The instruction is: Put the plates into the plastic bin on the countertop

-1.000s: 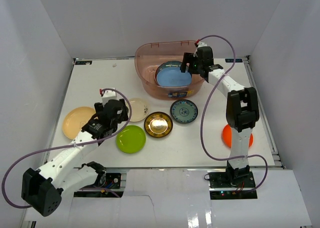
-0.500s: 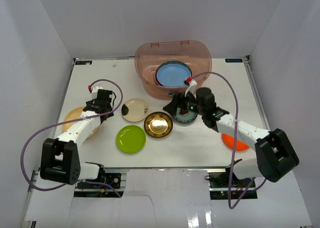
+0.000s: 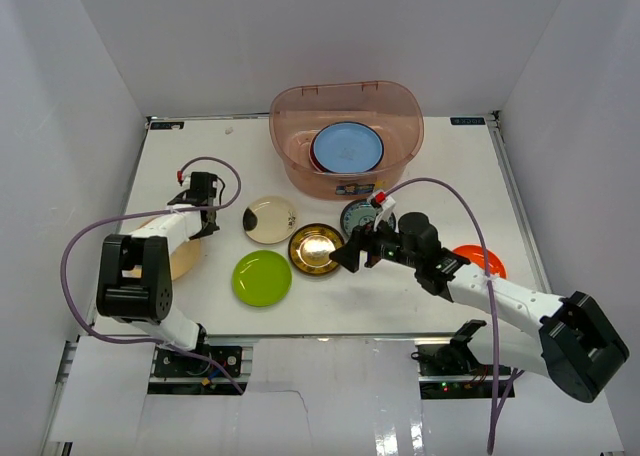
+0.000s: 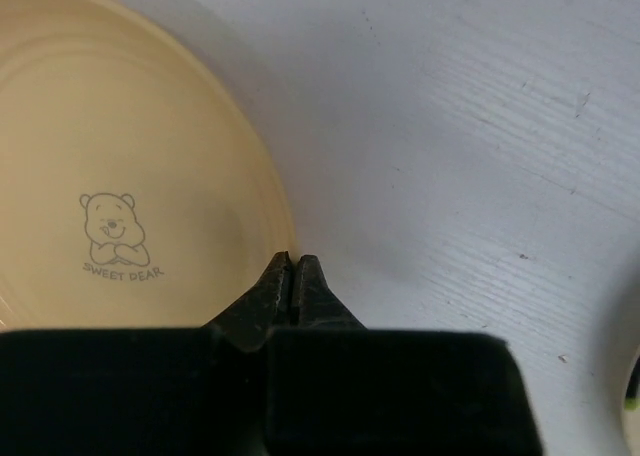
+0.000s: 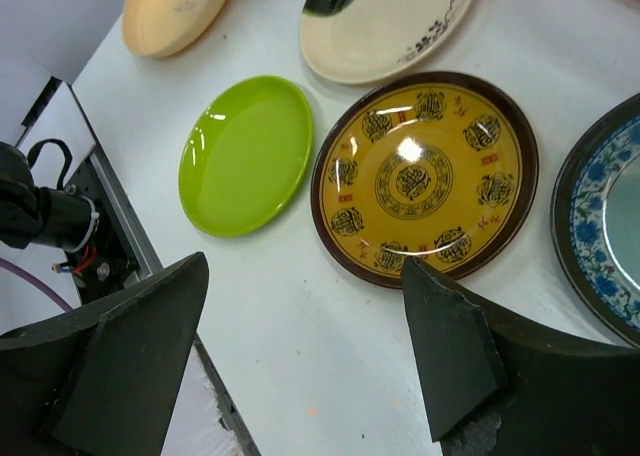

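Left arm: folded up tight by the left edge of the tabletop, elbow toward the near edge, forearm running off toward the far edge, wrist tipped down.
Left gripper: clamped right shut, tips sitting at the rim of the tan plate. Honestly can't tell if the rim is actually pinched.
Tan plate: by the left edge, about half hidden under the arm from above.
Left wrist view: only one that shows the little bear print with "SWEET DEAR" inside the tan plate.
Cream plate: just right of the left gripper, left of centre.
Lime plate: nearer the near edge than the cream one, beside the gold plate but not touching.
Gold plate: roughly mid-tabletop.
Bin: middle of the far edge, blue plate lying inside.
Right gripper: jaws wide apart, nothing in them, hanging low by the gold plate's right rim.
Teal plate: just right of the gold one, partly behind the right gripper from above.
Right arm: stretched low from the near right corner, reaching left toward the middle.
Orange plate: near the right edge, partly under that arm.
Right wrist view: shows the gold plate's emblem pattern up close; the orange plate only shows from above.
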Robot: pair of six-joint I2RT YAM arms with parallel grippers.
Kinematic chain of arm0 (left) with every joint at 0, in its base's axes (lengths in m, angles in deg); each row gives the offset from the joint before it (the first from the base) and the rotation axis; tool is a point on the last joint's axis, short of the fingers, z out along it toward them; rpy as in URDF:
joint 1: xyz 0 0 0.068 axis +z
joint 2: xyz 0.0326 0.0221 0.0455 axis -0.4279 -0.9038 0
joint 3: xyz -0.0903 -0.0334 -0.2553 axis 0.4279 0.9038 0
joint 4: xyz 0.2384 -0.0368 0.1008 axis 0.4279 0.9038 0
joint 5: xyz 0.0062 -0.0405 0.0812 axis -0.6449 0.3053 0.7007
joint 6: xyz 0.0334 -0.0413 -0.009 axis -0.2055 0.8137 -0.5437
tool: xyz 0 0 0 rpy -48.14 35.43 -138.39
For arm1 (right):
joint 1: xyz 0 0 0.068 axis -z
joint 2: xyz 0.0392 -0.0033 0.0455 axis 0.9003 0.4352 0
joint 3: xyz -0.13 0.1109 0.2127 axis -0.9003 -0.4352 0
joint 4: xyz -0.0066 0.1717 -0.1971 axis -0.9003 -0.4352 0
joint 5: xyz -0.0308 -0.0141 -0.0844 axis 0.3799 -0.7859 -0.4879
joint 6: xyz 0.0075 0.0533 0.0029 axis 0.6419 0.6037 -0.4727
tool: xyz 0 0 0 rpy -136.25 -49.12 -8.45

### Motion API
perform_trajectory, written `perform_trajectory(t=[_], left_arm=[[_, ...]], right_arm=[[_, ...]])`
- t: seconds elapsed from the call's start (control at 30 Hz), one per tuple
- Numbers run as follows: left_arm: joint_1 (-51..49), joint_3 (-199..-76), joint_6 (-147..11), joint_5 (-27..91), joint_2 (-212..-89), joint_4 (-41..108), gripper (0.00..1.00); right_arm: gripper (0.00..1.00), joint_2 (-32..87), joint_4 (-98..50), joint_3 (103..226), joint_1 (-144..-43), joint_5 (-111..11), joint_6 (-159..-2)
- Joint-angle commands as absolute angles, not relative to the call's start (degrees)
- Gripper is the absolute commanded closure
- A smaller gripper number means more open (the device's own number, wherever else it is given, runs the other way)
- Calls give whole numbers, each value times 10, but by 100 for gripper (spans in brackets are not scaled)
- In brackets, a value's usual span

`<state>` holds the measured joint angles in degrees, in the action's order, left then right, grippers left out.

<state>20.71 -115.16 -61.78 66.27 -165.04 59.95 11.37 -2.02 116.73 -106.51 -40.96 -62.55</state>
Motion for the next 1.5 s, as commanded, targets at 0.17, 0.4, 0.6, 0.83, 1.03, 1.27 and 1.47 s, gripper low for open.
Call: perform_trajectory(t=[0.17,0.4,0.6,0.83,1.03,1.27,1.47], left_arm=[[166,-1218,-630,689,-1542,621,100],[-57,-1527,-696,861,-1594,684,100],[-185,-1873,-835,875,-1857,673,100],[-201,-2053,-903,780,-2035,572,100],[-201,-2054,-890,665,-2097,509,100],[-198,-2079,-916,616,-2179,486,100],[-190,-2061,-896,581,-2190,486,89]], right_arm=[[16,58,4,1158,-1067,-433,-637],[22,-10,-15,1091,-1065,-480,-617],[92,-78,-96,1058,-1066,-513,-633],[92,-136,-159,1049,-1067,-523,-636],[92,-140,-168,1042,-1067,-518,-632],[92,-146,-171,1035,-1067,-518,-632],[89,-148,-201,1053,-1067,-540,-641]])
